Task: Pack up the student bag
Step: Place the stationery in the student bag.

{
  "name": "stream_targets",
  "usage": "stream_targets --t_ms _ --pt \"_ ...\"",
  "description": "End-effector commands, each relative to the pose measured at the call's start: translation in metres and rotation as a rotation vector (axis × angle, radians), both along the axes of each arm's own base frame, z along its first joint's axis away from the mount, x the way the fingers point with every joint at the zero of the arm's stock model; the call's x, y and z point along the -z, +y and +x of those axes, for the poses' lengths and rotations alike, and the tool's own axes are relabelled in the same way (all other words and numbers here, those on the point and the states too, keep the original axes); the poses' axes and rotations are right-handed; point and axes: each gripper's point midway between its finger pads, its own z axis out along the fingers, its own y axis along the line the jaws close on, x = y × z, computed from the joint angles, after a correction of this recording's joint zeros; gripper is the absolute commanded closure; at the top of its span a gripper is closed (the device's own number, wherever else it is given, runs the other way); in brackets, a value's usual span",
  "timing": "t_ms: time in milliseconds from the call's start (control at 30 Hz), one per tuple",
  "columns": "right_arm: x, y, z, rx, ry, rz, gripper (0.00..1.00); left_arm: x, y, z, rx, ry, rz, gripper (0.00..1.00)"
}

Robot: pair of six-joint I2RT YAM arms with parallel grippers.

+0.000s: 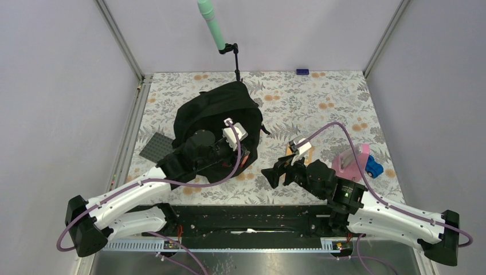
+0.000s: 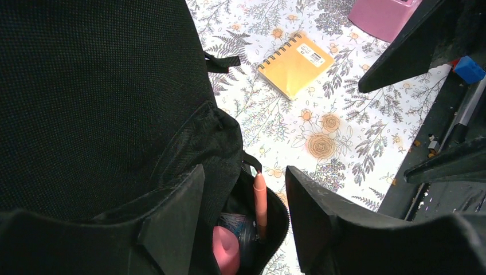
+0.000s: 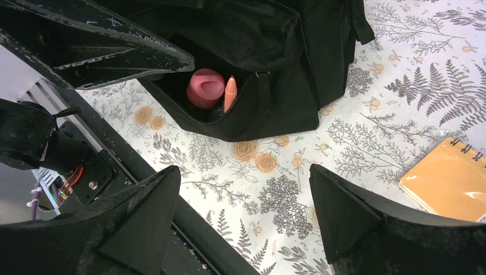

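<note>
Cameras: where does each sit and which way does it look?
Top external: above, behind the arms, looking down at the table; left arm and right arm show.
Left wrist: on the left arm, facing the student bag; open left pincer shows.
Right wrist: on the right arm, facing the table; open right pincer shows.
Both wrist views share the orange pen and notebook.

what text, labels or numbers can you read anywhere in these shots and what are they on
No text is clear enough to quote.
White sticker on the orange spiral-bound notebook: dark print, too small to read.
Left arm's black fingers: a faint marking along one, too blurred to read.
Large black fabric backpack: no label or logo shows.
</note>
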Motion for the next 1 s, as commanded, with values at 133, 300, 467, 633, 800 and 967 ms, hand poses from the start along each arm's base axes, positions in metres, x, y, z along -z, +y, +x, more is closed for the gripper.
stream_targets --t_ms 133,300,467,633,800,967 --pt "-0.002 0.007 0.010 0.048 0.008 -0.006 0.12 -0.027 0.003 0.000 -0.020 -0.010 -0.029 0.29" --pt "-0.004 0.023 0.028 0.122 0.048 -0.016 0.21 -0.027 0.011 -0.013 -0.016 0.054 -0.016 0.18" --pt "-0.005 0.048 0.046 0.170 0.055 0.015 0.30 -0.016 0.029 -0.010 -0.120 0.107 0.012 0.11" --pt "-0.010 0.071 0.053 0.157 0.061 0.075 0.38 -0.019 0.043 -0.008 -0.187 0.086 -0.022 0.07" --pt "-0.002 0.088 0.059 0.155 0.084 0.078 0.51 -0.023 0.048 -0.007 -0.199 0.068 -0.044 0.05" --pt "0.001 0.095 0.066 0.167 0.063 0.074 0.62 -0.022 0.051 -0.005 -0.210 0.065 -0.057 0.04"
